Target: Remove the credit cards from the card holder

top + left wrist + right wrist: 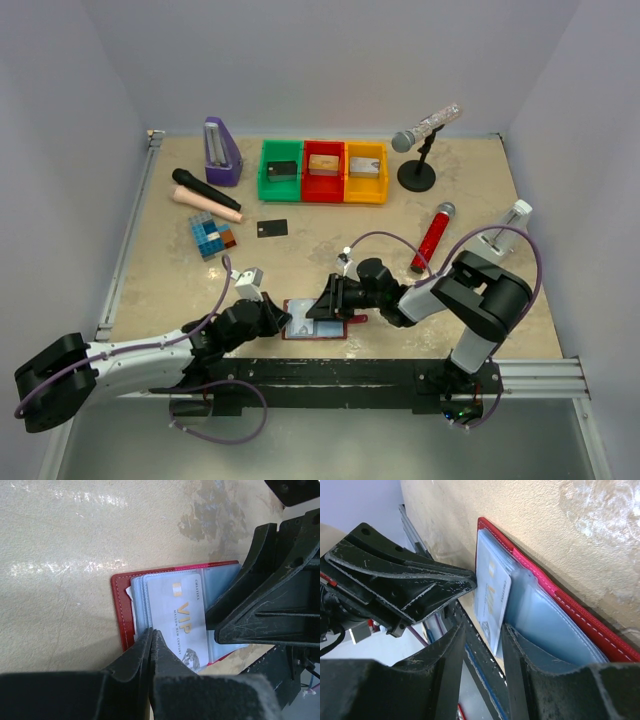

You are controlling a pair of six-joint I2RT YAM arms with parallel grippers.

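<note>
The card holder lies open near the table's front edge, its dark-red cover underneath and its pale clear pockets facing up. A silvery-grey credit card with gold VIP lettering sticks partly out of the pockets. My left gripper is shut, its tips pressing on the left edge of the pockets. My right gripper is open. The card's free edge stands between its fingers, and one finger lies between card and pocket sheet. A black credit card lies loose farther back.
Green, red and yellow bins with small blocks stand at the back. A purple metronome, two microphones, a coloured tile block, a red microphone and a stand microphone surround the middle. The front rail is close in front of the holder.
</note>
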